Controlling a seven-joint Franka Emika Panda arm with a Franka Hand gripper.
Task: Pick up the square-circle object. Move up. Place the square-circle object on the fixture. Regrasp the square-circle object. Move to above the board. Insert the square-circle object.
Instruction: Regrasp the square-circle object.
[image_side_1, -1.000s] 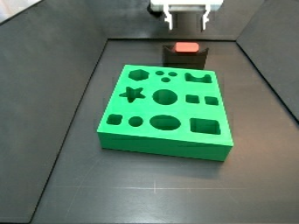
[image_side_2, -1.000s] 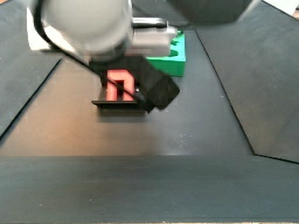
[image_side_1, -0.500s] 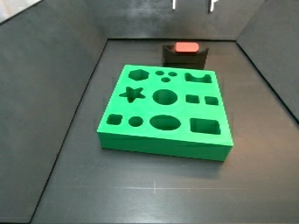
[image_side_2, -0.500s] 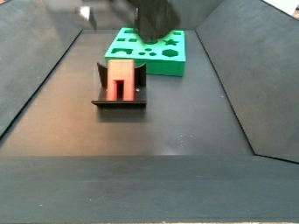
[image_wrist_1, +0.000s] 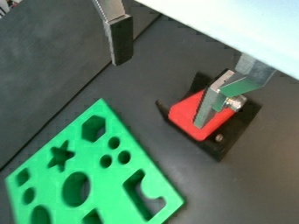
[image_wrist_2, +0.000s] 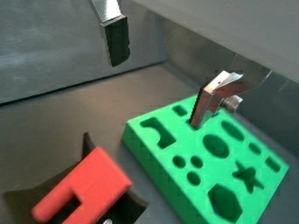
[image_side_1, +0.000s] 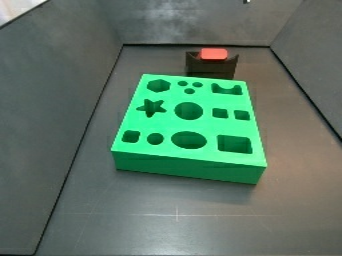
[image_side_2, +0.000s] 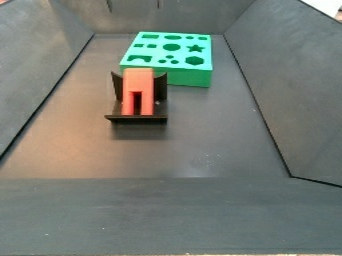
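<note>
Gripper (image_wrist_1: 176, 66) high above floor, out of both side views, jaws spread, empty. Peg (image_side_2: 138, 95) lies on fixture (image_side_2: 136, 118), beyond board's (image_side_1: 187, 128) far edge. We descend centred, regrasp squarely.

No readable text, label or number shows anywhere.

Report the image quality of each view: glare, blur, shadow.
Both side views are sharp and evenly lit; the board shows crisp hole edges, the floor a dull sheen. In both wrist views the open, empty hand is near the lens and slightly soft, with a pale blown-out patch behind. The peg on the fixture looks a little washed out.
</note>
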